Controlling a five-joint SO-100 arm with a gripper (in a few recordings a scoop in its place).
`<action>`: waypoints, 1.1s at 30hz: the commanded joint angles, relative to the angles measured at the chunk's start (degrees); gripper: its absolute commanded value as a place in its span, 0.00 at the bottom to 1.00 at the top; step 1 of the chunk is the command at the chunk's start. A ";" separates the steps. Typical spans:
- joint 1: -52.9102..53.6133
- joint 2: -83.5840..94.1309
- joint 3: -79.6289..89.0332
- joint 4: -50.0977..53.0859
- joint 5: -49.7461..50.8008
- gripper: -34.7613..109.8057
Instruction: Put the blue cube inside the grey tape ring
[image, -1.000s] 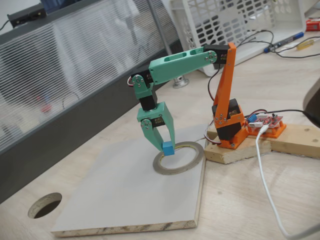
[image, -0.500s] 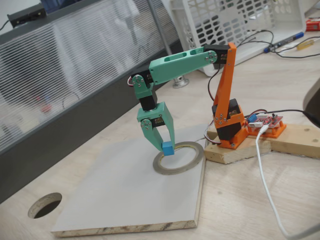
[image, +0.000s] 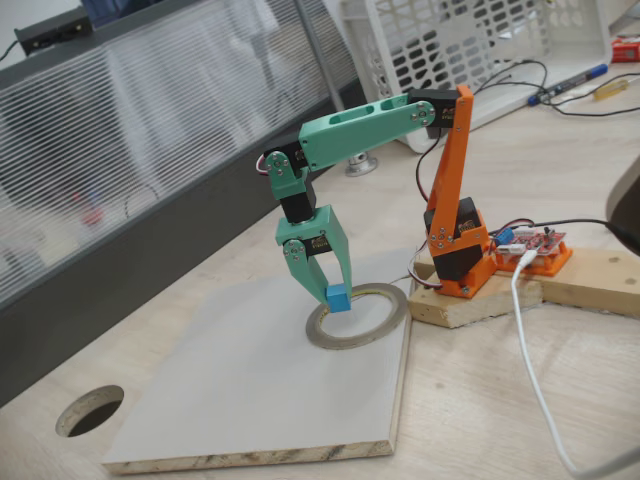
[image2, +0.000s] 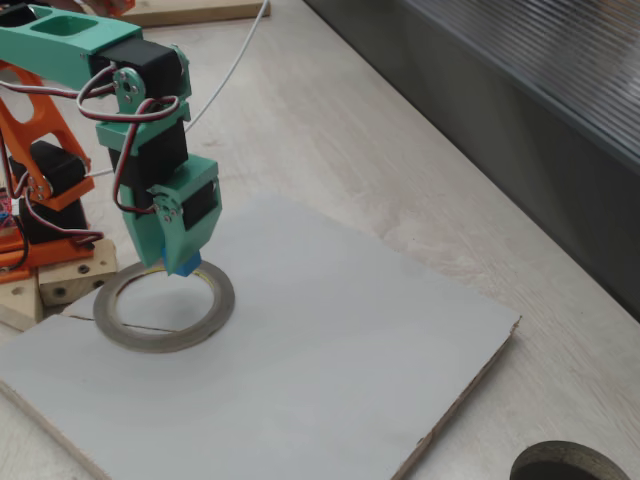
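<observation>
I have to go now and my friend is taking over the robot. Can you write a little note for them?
Gripper: shut on the blue cube, held at the fingertips.
Grey tape ring: flat on the white board, near the arm's base.
Done: cube picked up and brought over the ring's hole.
Left: lower it, open the gripper.

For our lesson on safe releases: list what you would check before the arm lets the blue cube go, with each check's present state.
1. Blue cube held in the tool: ok.
2. Cube over the grey tape ring's opening: ok.
3. Cube low enough to drop: ok.
4. Ring flat on the white board: ok.
5. Ring's inside free: ok.
</observation>
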 joint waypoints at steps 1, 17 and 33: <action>-0.53 1.85 0.35 -0.18 0.53 0.25; -0.53 0.97 0.35 -0.18 0.53 0.25; 5.27 0.79 0.35 -0.18 0.18 0.25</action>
